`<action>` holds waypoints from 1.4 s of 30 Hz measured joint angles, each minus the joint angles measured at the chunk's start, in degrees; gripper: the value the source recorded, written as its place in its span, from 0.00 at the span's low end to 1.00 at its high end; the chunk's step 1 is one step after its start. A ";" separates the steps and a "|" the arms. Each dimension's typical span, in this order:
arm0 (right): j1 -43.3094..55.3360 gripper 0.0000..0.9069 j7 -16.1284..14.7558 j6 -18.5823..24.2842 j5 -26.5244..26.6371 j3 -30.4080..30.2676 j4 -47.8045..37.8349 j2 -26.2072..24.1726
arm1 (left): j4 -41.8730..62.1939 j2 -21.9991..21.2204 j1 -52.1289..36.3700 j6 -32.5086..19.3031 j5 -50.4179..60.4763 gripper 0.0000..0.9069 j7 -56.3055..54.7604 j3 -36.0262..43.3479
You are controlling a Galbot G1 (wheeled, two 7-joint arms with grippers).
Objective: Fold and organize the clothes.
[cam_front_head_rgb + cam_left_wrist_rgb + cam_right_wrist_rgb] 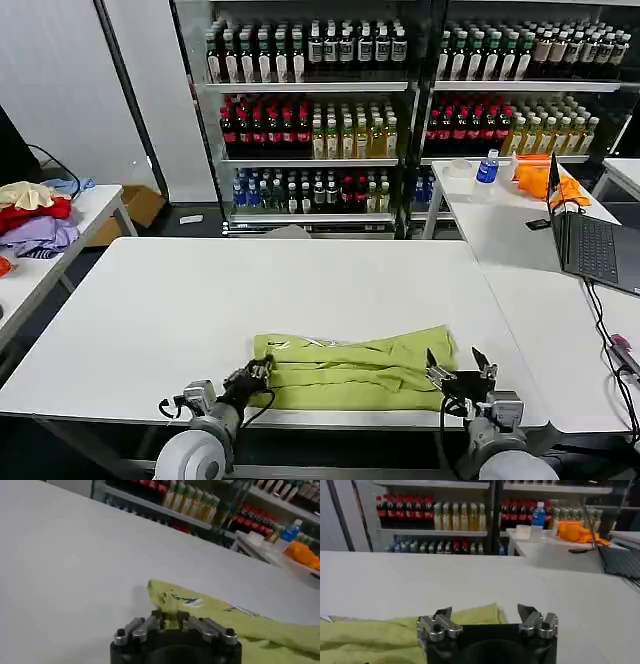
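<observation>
Lime-green cotton lay folded into a long band near the front edge of the white tabletop [200, 310]: this was the T-shirt [350, 370], stretched sideways between our two arms, with a strip of its white and dark print showing along the far fold.

Our left gripper [256, 373] sat at the shirt's left end. From the left wrist we saw its jaws closed tight on a bunched corner of the fabric [167, 607], which rose out between them, with the rest of the shirt trailing away across the tabletop.

Our right gripper [459, 365] stood at the shirt's right end, low over the tabletop near the front edge. Its jaws were spread wide and held nothing; from the right wrist the shirt's edge [470, 615] lay just beyond and to one side of the gap between them, and we could not tell whether a fingertip [441, 614] touched the cloth.
</observation>
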 measured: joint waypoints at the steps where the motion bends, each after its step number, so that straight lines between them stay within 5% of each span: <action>1: -0.04 1.00 0.02 0.01 0.00 0.03 0.00 0.07 | -0.16 0.07 0.03 -0.02 -0.35 0.02 0.08 -0.25; 16: 0.98 1.00 0.19 0.03 0.05 -0.30 -0.67 0.49 | -0.80 4.44 0.34 0.01 -7.46 0.02 0.48 -8.91; 32: 2.17 1.00 0.20 -0.06 0.30 -0.50 -1.42 0.17 | 2.75 15.28 -4.32 2.99 -14.60 0.02 0.81 -20.49; 42: 3.38 1.00 0.19 -0.15 0.23 -1.30 -2.50 0.10 | -2.12 14.13 -6.05 4.24 -26.59 0.02 -1.96 -20.05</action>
